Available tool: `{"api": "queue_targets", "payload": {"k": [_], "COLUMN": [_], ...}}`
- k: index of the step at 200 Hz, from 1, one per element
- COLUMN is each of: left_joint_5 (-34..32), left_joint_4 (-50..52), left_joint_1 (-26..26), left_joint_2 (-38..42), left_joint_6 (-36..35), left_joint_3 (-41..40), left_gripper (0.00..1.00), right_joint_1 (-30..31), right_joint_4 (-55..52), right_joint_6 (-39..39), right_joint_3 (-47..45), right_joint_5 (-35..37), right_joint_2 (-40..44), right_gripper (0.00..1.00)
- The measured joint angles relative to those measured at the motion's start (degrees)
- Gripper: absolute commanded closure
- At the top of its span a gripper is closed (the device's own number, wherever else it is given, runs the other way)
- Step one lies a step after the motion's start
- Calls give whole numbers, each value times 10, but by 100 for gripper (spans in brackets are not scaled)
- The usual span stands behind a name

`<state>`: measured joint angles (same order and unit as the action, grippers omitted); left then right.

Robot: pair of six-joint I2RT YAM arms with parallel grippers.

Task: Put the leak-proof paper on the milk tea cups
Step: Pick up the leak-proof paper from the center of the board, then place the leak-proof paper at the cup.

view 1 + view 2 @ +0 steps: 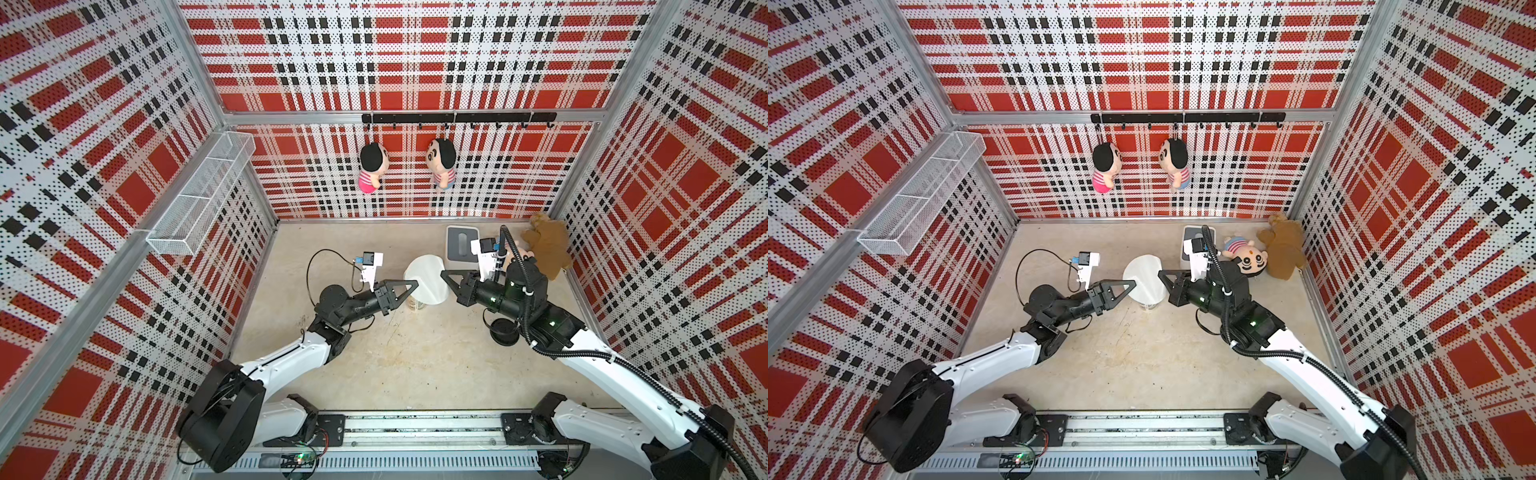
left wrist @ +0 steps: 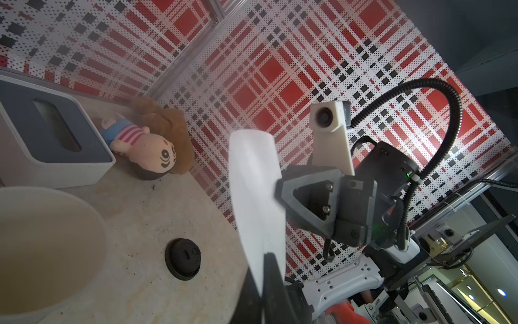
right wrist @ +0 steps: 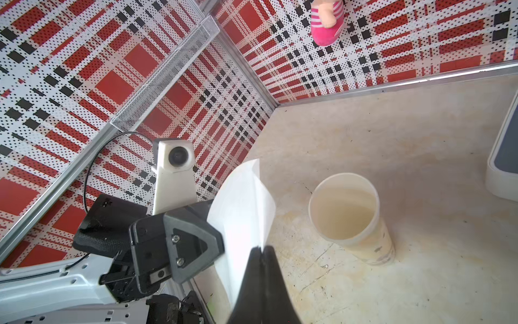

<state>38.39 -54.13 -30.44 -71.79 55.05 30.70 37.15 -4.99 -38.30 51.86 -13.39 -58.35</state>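
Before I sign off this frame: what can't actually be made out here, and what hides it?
- Cup: in both top views the paper covers its rim and most of its wall.
- Cup: left wrist view, cut off by the picture's edge and blurred.
- Black lid: in a top view, partly under the right arm.
- Print on the cup: right wrist view, too small to read.

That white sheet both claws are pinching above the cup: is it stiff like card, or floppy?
Probably floppy and very light. The leak-proof paper, pinched at opposite edges by the left gripper and right gripper, bows between them rather than lying flat. It looks slightly translucent, so likely thin and easily creased. Released, it might drift off the cup.
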Motion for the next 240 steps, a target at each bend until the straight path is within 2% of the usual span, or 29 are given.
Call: {"api": "queue_targets", "payload": {"k": [36, 47, 79, 103, 123, 143, 240], "left_joint_5": [2, 2, 2, 1, -3, -3, -5], "left_joint_4": [39, 67, 130, 186, 234, 269, 366], "left_joint_1": [4, 4, 5, 16, 28, 38, 57], "left_joint_2": [-35, -54, -103, -123, -126, -126, -151], "left_joint_6": [-20, -32, -60, -77, -88, -95, -123], "left_joint_3": [34, 61, 138, 166, 167, 167, 178], "left_gripper": [100, 100, 100, 100, 100, 100, 100], "right_joint_1": [-5, -6, -7, -9, -10, -10, -10], "right_joint_4": [-23, -34, -59, -69, -75, -80, -83], "right_joint_6": [14, 15, 25, 31, 37, 43, 55], "right_joint_3": [-1, -1, -3, -6, -6, -6, 11], "right_joint_5": [36, 49, 96, 122, 135, 141, 144], "right_joint_2": [0, 0, 0, -1, -13, -37, -111], "right_gripper": [54, 41, 24, 10, 7, 0, 0]}}
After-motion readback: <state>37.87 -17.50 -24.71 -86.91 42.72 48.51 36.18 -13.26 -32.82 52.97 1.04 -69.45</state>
